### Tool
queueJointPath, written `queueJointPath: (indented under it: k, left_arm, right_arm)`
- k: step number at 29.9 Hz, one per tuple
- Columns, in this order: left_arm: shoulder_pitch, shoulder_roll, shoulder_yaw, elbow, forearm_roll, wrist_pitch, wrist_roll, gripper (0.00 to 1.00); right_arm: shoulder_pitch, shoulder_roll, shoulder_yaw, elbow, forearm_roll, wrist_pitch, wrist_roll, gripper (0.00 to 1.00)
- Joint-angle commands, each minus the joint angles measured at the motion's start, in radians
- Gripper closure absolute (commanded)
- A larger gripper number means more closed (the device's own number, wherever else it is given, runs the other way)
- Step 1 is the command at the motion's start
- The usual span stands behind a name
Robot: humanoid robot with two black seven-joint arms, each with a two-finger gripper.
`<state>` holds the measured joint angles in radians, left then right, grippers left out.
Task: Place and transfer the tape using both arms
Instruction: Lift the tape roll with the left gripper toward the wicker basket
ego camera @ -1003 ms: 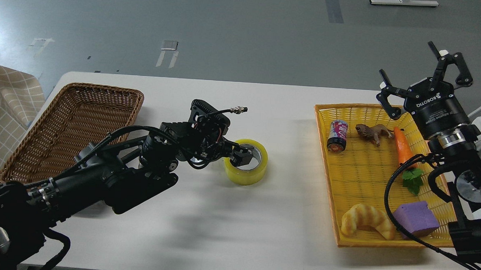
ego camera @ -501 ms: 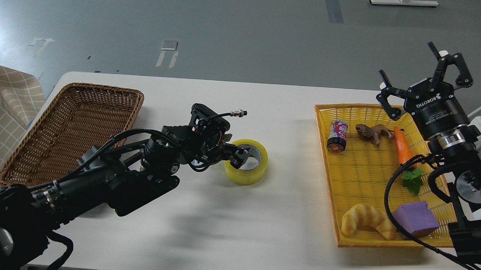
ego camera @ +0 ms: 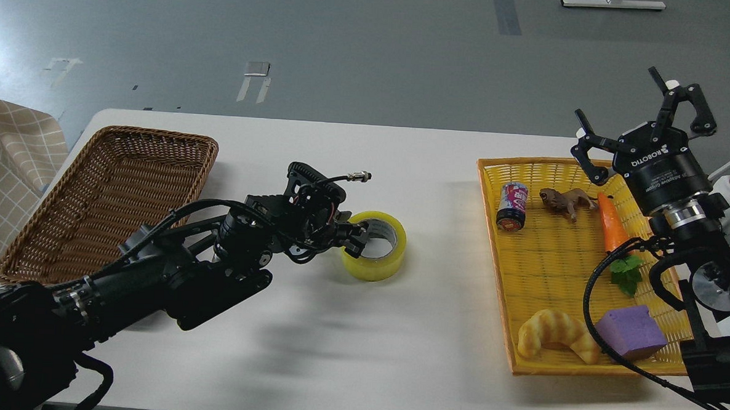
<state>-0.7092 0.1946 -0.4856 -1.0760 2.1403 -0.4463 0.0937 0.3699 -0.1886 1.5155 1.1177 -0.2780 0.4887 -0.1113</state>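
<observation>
1. The wide roll of translucent yellow packing tape (ego camera: 374, 245) lies flat on the white tabletop (ego camera: 334, 351), roughly in the middle, between the brown wicker basket (ego camera: 110, 194) at 9 o'clock and the yellow woven tray (ego camera: 559, 263) at 3 o'clock.
2. The left pincer (ego camera: 354, 238) is right at the roll's 9 o'clock rim, one dark fingertip apparently over the grey-white core. It's seen dark and end-on, so honestly I can't tell if it's clenched on the wall of the roll or loose.
3. The right pincer (ego camera: 642, 128) is parked up high at about 2 o'clock of the tray, fingers spread wide, holding nothing, well apart from the tape.
4. The tray holds a small drink can (ego camera: 512, 206), a brown toy animal (ego camera: 565, 201), an orange toy carrot (ego camera: 612, 225), a yellowish croissant (ego camera: 557, 335) and a purple foam block (ego camera: 632, 332). None of that matters for this job.
5. My read: this is the pick-up step on the left side, tape not yet off the tabletop.
6. Next move probably needs a lift and a carry toward 9 o'clock, likely to the wicker basket. The thin rim could slip if the grip is shallow.
</observation>
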Motion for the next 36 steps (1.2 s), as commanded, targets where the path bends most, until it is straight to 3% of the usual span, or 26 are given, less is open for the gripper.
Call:
queueJointPath:
  k: [1, 11, 21, 30, 36]
  left_arm:
    - [-0.001, -0.012, 0.001, 0.002, 0.000, 0.005, -0.012, 1.00]
    - [-0.041, 0.019, -0.019, -0.027, -0.022, 0.032, -0.017, 1.00]
    - [-0.162, 0.190, -0.021, -0.090, -0.122, 0.043, -0.022, 1.00]
    - [-0.171, 0.454, -0.016, -0.105, -0.187, 0.099, -0.114, 1.00]
    - [-0.170, 0.629, -0.010, -0.094, -0.301, 0.116, -0.144, 1.00]
  right_arm:
    - [0.000, 0.000, 0.000, -0.003, -0.001, 0.000, 0.001, 0.00]
    - [-0.002, 0.000, 0.002, -0.001, 0.000, 0.000, 0.001, 0.00]
    - [-0.008, 0.001, 0.003, -0.001, 0.000, 0.000, 0.001, 0.00]
    - [-0.011, 0.012, 0.002, 0.001, 0.000, 0.000, 0.001, 0.00]
    - [-0.011, 0.012, 0.002, -0.003, 0.000, 0.000, 0.001, 0.00]
